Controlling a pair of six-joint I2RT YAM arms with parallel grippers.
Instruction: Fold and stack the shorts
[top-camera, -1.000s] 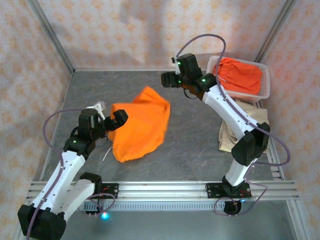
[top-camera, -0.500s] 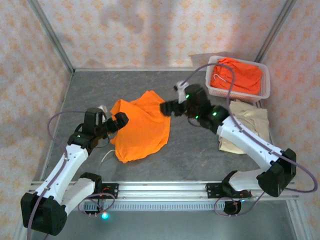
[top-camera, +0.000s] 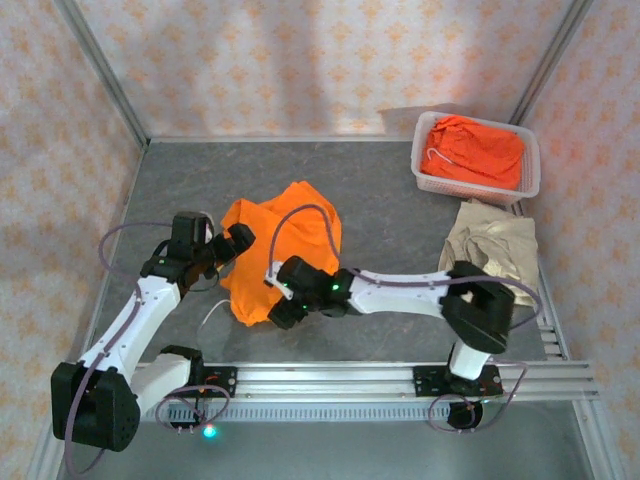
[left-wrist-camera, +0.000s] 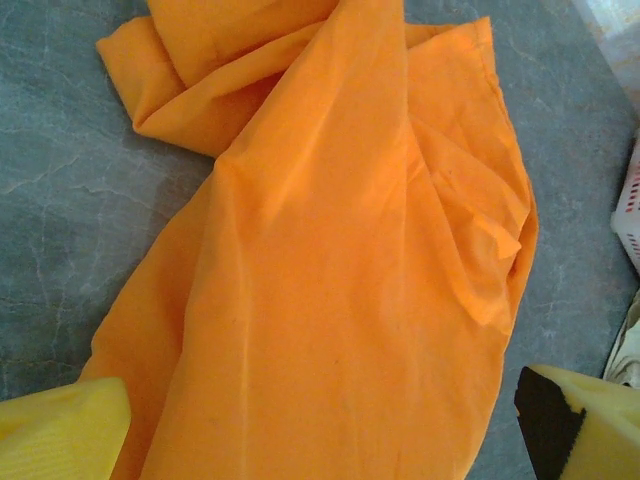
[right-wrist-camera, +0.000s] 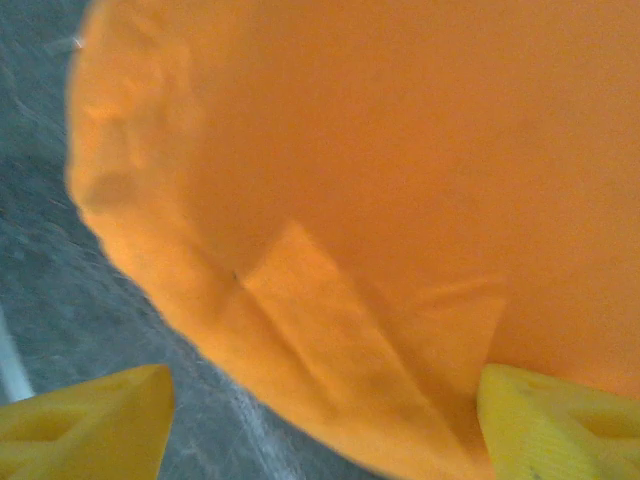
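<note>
**Both grippers placed to take an edge of the loose orange pair**

The orange shorts (top-camera: 285, 245) lie crumpled on the counter (top-camera: 380, 220), centre-left and unfolded. The left gripper (top-camera: 238, 243) sits at their left edge with its fingers spread. The right gripper (top-camera: 283, 312) straddles the near hem, also spread and pinching nothing, probably to grip two edges for flattening. The beige shorts (top-camera: 495, 245) lie at the right, beside the basket (top-camera: 470, 188), which holds another orange pair (top-camera: 475, 150).
</note>
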